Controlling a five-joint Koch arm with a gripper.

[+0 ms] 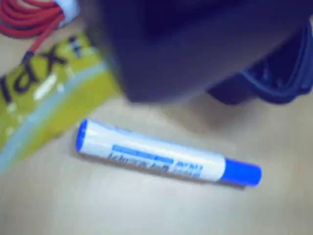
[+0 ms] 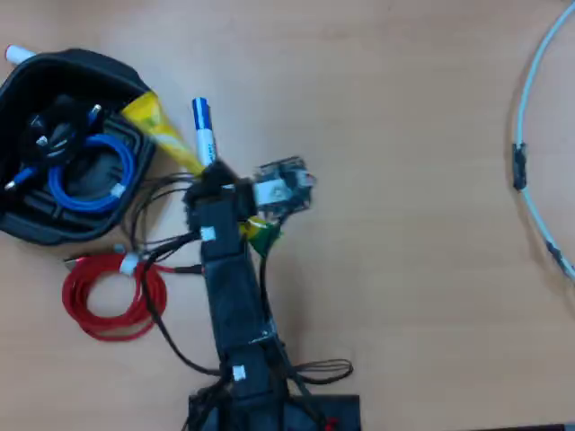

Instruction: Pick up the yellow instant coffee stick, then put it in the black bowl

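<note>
Seemingly stick point(image 1: 46, 90) beside dark fingers point(image 1: 161, 54); marker point(image 1: 166, 156) below; grip unclear

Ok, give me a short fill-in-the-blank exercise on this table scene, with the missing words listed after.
1. The coiled cable on the bare table is ____.
2. The yellow stick has one end resting on the rim of the black ____.
3. The cable lying inside the bowl is ____.
4. The marker has a white body and a ____ cap.

Missing words: red; bowl; blue; blue
</note>
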